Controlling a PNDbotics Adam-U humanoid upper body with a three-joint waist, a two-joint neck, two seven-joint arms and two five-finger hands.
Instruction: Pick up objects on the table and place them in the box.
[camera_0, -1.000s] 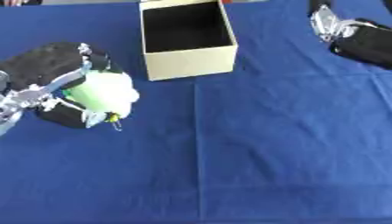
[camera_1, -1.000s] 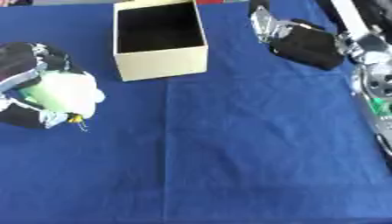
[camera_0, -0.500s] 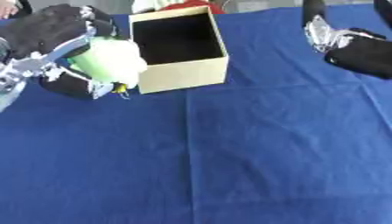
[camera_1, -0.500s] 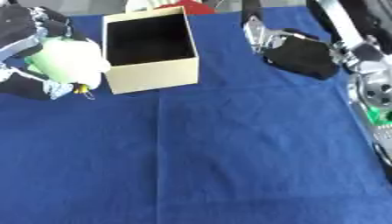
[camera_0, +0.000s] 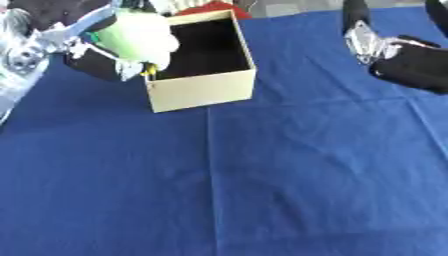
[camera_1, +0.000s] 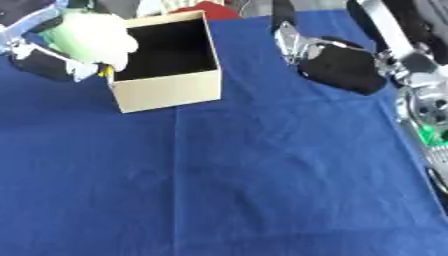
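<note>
box (camera_0: 203, 92): 1 | pale green object (camera_0: 138, 36): 1 | hands: 2

Pale green object (camera_0: 136, 37); cream box (camera_0: 201, 90); blue tablecloth (camera_0: 262, 185).

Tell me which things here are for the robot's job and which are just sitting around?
For the job:
- left hand, curled round the pale green and white object at the box's left rim
- open cardboard box

Not part of it now:
- right hand, holding nothing, above the cloth
- blue tablecloth
- red thing behind the box
</note>
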